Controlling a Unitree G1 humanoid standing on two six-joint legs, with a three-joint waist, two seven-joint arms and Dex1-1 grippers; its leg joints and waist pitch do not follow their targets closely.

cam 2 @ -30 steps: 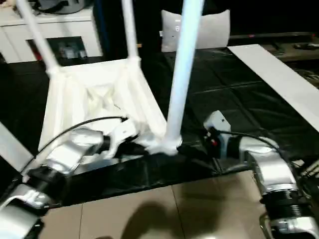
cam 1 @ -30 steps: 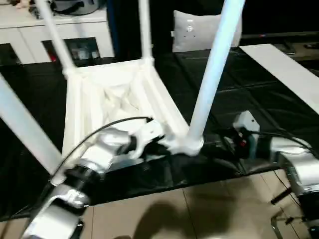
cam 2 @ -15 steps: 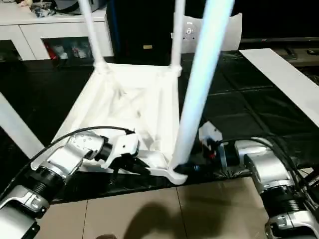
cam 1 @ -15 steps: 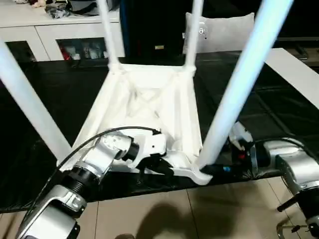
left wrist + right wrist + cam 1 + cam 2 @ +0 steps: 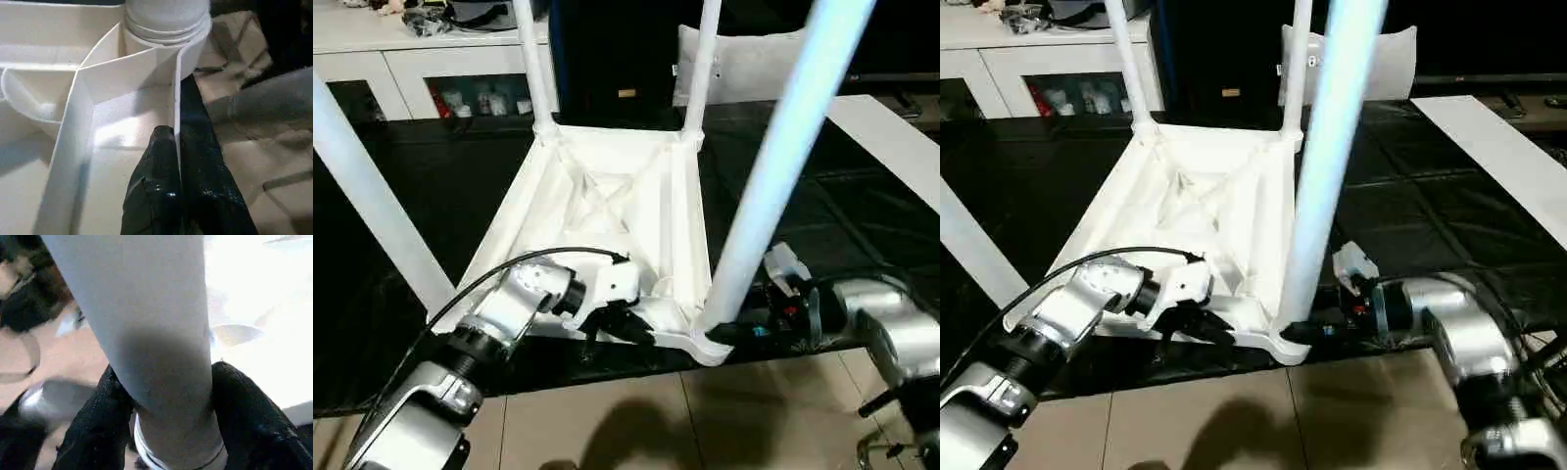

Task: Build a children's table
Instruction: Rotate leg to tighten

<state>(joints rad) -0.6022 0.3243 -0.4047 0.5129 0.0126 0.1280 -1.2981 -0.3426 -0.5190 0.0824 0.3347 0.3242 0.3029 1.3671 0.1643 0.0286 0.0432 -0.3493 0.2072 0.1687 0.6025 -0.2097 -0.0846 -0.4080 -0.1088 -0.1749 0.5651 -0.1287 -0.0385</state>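
On black mat [image 5: 822, 211], children's table [image 5: 607, 206] lies upside down, four legs up. Left gripper [image 5: 177, 147] clenched on near rim rib; right gripper [image 5: 164, 396] straddles near-right leg [image 5: 773, 176] at its socket, grip unclear. Looks mostly built; seating and flipping left.

The right hand [image 5: 164, 421] has closed in around the base of the near leg [image 5: 1327, 166], its fingers [image 5: 244, 416] now flanking the tube. The upturned children's table [image 5: 607, 206], seen skewed a second ago, now sits squarer to the robot.
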